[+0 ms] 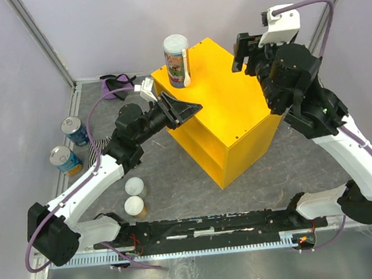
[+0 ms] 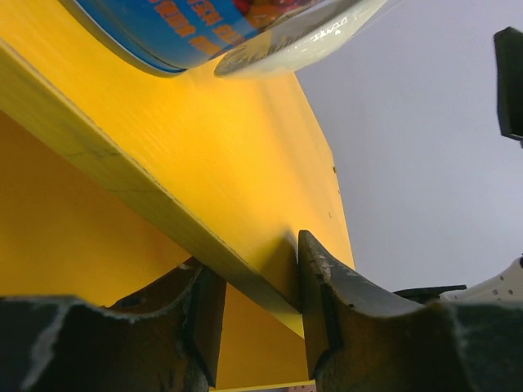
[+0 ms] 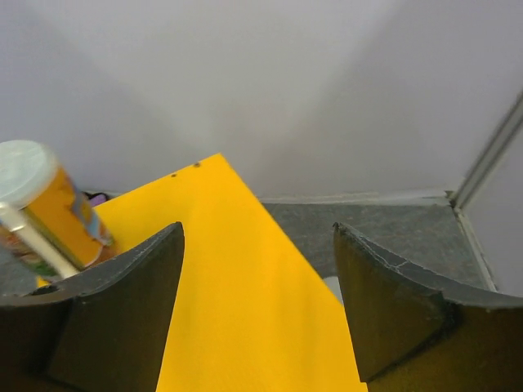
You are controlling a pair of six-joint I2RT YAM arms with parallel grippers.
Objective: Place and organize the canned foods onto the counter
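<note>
The counter is a big yellow box with its hollow side facing front left. One tall colourful can stands upright on its back left corner; the left wrist view shows it overhead and the right wrist view at the left. My left gripper straddles the counter's top panel at its left edge, jaws closed on the panel. My right gripper hangs open over the counter's far right corner, nothing between its fingers.
Two blue-labelled tins stand at the left, by a striped cloth partly under my left arm. Two short tubs with pale lids sit near the left base. A purple cloth lies at the back left.
</note>
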